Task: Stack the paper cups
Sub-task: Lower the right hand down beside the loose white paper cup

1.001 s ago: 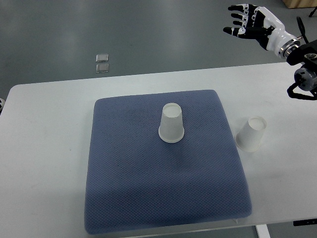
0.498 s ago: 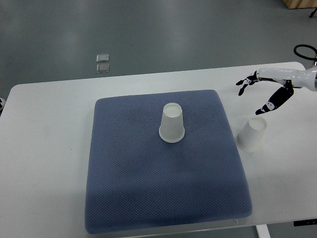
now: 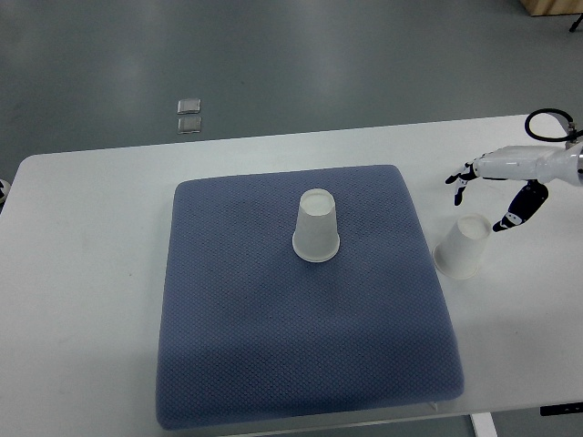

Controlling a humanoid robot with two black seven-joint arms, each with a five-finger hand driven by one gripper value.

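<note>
One white paper cup (image 3: 316, 228) stands upside down near the middle of the blue mat (image 3: 273, 346). A second white paper cup (image 3: 464, 246) stands upside down on the white table, just off the mat's right edge. My right hand (image 3: 483, 193) comes in from the right edge and hovers just above and behind this second cup. Its fingers (image 3: 508, 221) are spread and hold nothing. The hand is close to the cup but does not touch it. My left hand is out of view.
The white table (image 3: 82, 273) carries the mat, and its front edge runs close under the mat's front. Two small clear squares (image 3: 189, 116) lie on the grey floor beyond the table's far edge.
My right hand came down from high over the far right corner toward the table, then drew in closer to the right cup. Neither cup has moved.
</note>
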